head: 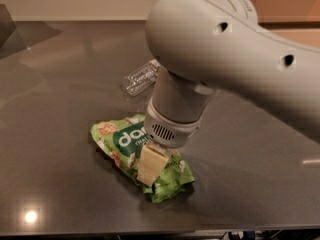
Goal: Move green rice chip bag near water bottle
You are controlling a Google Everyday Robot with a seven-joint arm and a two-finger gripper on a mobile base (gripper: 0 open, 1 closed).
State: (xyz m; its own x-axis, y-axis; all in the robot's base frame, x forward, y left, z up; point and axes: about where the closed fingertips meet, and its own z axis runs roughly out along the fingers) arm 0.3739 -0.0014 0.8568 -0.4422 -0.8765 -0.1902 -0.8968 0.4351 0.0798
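Sitting over one chip bag (116, 140), tool (149, 170); one bottle (140, 78) beyond.

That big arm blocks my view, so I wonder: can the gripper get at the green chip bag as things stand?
Probably yes: the gripper sits right on the middle of the chip bag, pointing down at it, with nothing between them.
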